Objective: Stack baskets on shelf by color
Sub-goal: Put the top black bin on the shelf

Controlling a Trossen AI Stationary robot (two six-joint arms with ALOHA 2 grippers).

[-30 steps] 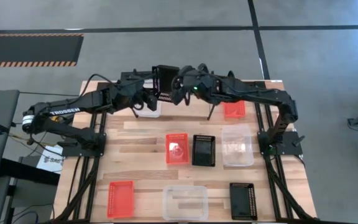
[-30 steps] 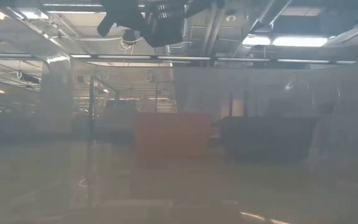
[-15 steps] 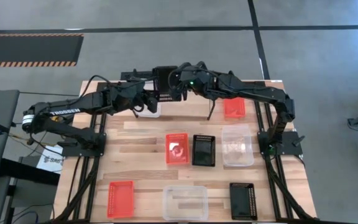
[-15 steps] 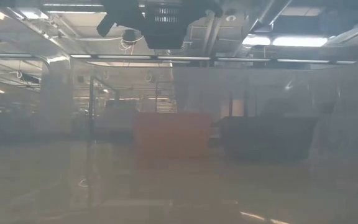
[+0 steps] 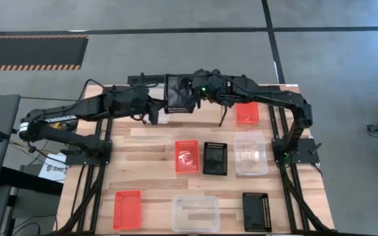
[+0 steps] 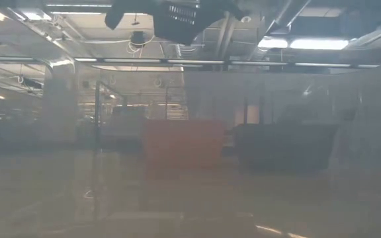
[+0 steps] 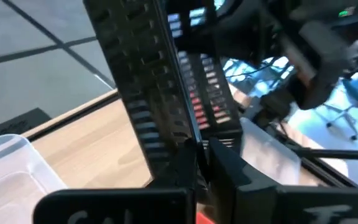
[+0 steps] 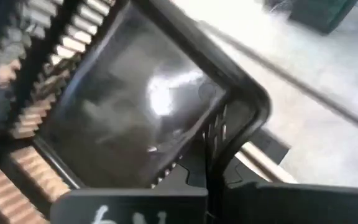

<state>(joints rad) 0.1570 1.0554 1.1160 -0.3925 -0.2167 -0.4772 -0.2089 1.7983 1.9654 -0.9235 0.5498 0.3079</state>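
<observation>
Both grippers meet at the far middle of the slatted wooden surface [image 5: 149, 147], the left gripper [image 5: 163, 105] and the right gripper [image 5: 193, 92] each pinching an opposite wall of one black perforated plastic basket [image 5: 179, 103], held up off the boards. On the boards at the far side a clear plastic basket [image 5: 157, 117] sits towards the left arm's side and an orange-red plastic basket [image 5: 247, 113] towards the right arm's. Nearer the front lie six more baskets: orange-red [image 5: 188, 157], black [image 5: 215, 158] and clear [image 5: 251, 154] in a middle row, then orange-red [image 5: 127, 209], clear [image 5: 195, 213] and black [image 5: 257, 211] along the near edge.
</observation>
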